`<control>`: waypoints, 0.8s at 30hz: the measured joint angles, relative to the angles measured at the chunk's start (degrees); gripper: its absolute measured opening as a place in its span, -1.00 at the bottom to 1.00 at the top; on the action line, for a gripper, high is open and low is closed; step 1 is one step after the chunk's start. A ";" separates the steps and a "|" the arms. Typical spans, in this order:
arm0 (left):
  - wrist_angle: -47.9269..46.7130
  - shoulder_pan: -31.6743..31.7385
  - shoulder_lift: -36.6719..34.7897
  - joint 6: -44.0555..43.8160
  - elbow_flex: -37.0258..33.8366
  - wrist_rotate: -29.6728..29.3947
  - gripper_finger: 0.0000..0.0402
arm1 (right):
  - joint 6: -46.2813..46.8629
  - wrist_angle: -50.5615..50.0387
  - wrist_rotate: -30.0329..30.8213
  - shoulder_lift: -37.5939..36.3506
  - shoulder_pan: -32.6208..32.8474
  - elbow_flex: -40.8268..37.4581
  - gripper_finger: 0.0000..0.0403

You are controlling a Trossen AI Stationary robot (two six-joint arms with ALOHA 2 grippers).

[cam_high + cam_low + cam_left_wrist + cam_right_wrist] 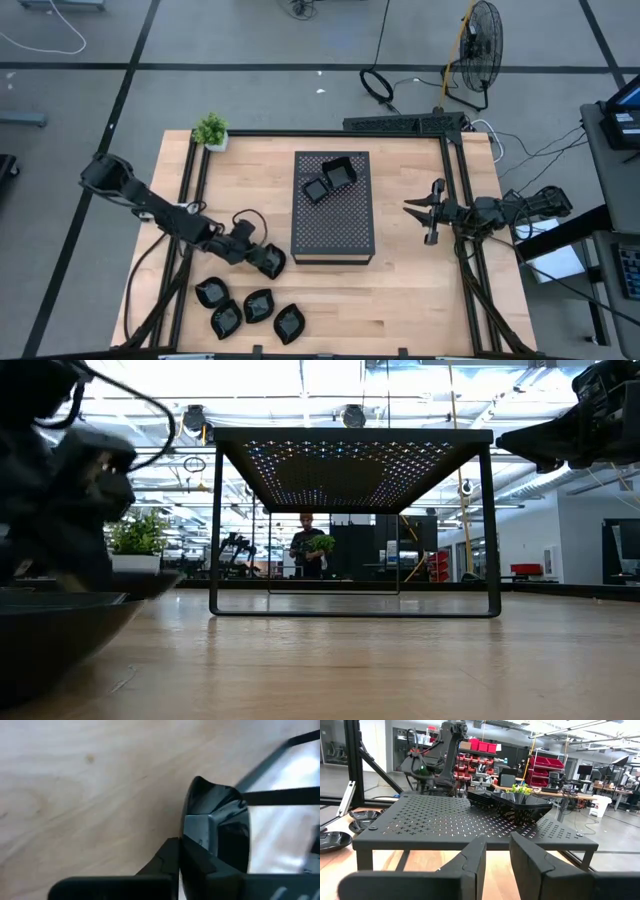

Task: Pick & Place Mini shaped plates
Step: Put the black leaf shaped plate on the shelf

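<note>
A black perforated stand (333,222) sits mid-table with two mini shaped plates (328,180) on its far end, also seen in the right wrist view (520,806). Several more glossy black plates (250,310) lie on the wood at the near left. My left gripper (262,258) is down beside the stand's near left corner, shut on another plate (227,820). My right gripper (422,215) hangs above the table to the right of the stand, pointing level at it, mostly shut with nothing between its fingers. My left gripper pinches the plate's rim (220,827) between its two fingers, the plate's flat, glossy floor showing grey. The fingers slant down from the table's left. I cannot tell whether the plate is clear of the wood.
A small potted plant (211,130) stands at the far left corner. Black frame rails (455,190) run along the table's left, far and right edges. Bare wood lies between the stand and the right rail. A person (308,550) stands far off in the room.
</note>
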 joint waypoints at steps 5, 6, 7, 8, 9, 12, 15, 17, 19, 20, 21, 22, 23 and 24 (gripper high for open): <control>-4.28 0.31 -8.76 2.59 0.00 -3.80 -0.97 | 0.00 0.00 0.00 0.01 0.00 0.01 -0.64; -4.24 0.31 -10.62 3.83 0.00 -4.88 -0.98 | 0.00 0.00 0.00 0.00 0.00 0.01 -0.64; -4.27 0.31 -12.57 5.37 0.00 -5.94 -0.98 | 0.01 0.00 0.00 0.01 0.00 0.01 -0.64; -4.01 0.31 -14.47 7.22 0.00 -7.27 -0.98 | 0.00 0.00 0.00 0.00 0.00 0.01 -0.64; -2.82 0.30 -16.16 9.16 0.00 -8.83 -0.98 | 0.02 0.00 0.00 0.00 0.00 0.01 -0.64; 2.70 -0.29 -20.11 15.59 0.02 -11.68 -0.97 | 0.00 0.01 0.00 0.00 0.02 0.01 -0.64; 7.57 -1.12 -22.46 21.59 0.02 -13.32 -0.98 | 0.02 0.00 0.00 0.02 0.02 0.01 -0.64; 10.92 -1.69 -23.02 24.91 0.02 -14.68 -0.98 | 0.00 0.00 0.00 0.02 0.02 0.01 -0.64; 15.87 -1.77 -22.89 28.58 0.02 -15.40 -0.98 | 0.01 0.01 0.00 0.02 0.02 0.01 -0.64; 18.87 -1.60 -22.67 30.32 0.02 -16.06 -0.98 | 0.01 0.00 -0.01 0.02 0.02 0.01 -0.64; 22.29 -1.19 -22.25 31.90 0.03 -17.10 -0.98 | 0.01 0.01 0.00 0.02 0.02 0.01 -0.64; 25.46 -0.55 -21.65 33.67 0.25 -18.21 -0.98 | 0.01 0.00 0.00 0.02 0.02 0.01 -0.64; 27.35 0.29 -20.91 35.62 0.92 -18.84 -0.98 | 0.00 0.01 0.00 0.02 0.02 0.01 -0.64; 28.00 1.25 -20.01 37.38 2.11 -18.83 -0.99 | 0.01 0.00 0.00 0.02 0.02 0.01 -0.64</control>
